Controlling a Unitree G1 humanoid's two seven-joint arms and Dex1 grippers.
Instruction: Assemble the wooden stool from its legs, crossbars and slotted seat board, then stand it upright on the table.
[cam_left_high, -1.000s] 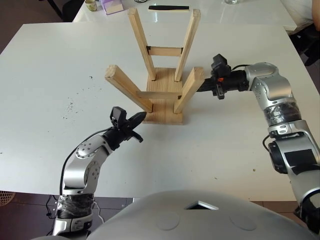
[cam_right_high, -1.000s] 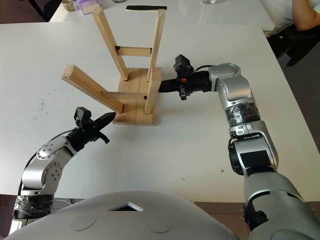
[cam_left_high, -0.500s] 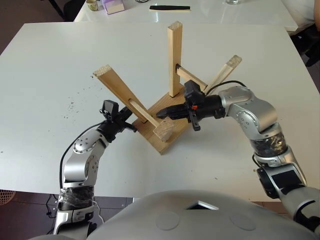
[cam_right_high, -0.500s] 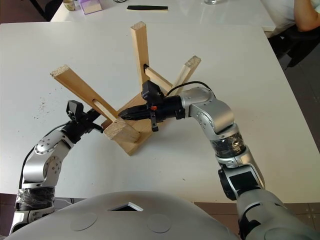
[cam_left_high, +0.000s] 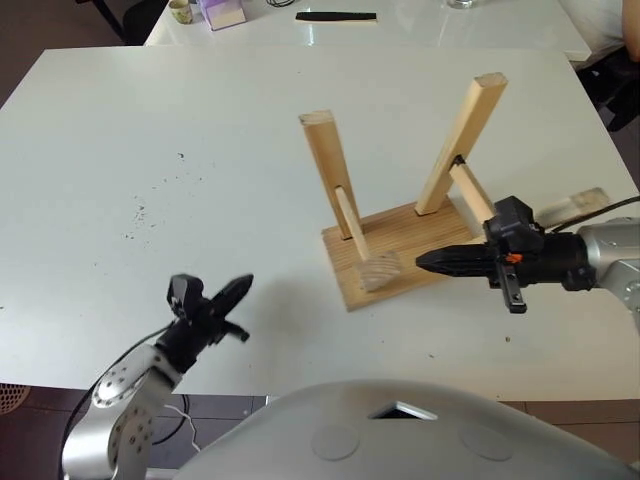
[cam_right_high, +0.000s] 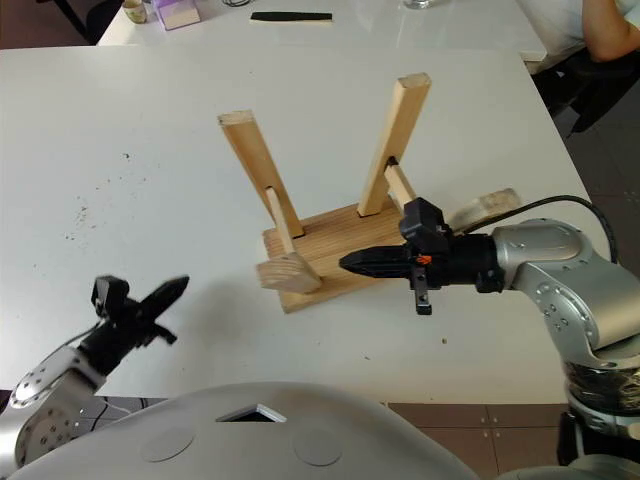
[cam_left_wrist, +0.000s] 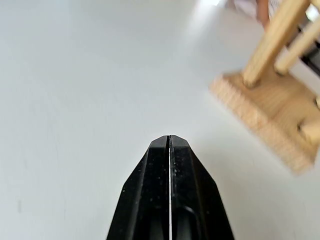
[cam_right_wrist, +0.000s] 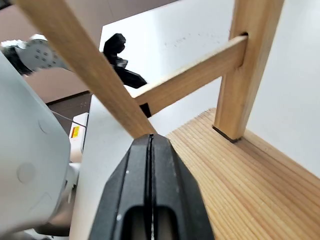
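Since the pale wooden stool (cam_left_high: 395, 240) sits upside down on the white table (cam_left_high: 150, 130), with its rectangular seat board (cam_right_high: 330, 240) flat on the surface and its four square legs pointing up, the turn onto its feet is not yet made, and that turn is where trouble looks likeliest. The right hand (cam_left_high: 425, 263) is pinched shut on nothing, its tip high over the board's near edge beside the near leg (cam_left_high: 380, 270); whether it touches the wood I cannot tell. A push from a shut tip would probably skid or swivel the stool on the smooth table rather than tip it. If the stool does go over, it may fall fast, and slotted joints could work loose.

The left hand (cam_left_high: 240, 287), also shut and empty, hovers by the table's near edge, well apart from the stool, so it cannot steady anything from there.

Splayed legs and thin crossbars (cam_right_wrist: 190, 75) crowd the right hand, and one leg (cam_left_high: 575, 205) lies close beside its forearm, narrowing any swing. Dark specks (cam_left_high: 140, 210) dot the table to the left. A black strip (cam_left_high: 335, 16), a purple box (cam_left_high: 222, 12) and a small jar (cam_left_high: 181, 10) sit on the farther table, out of the way.
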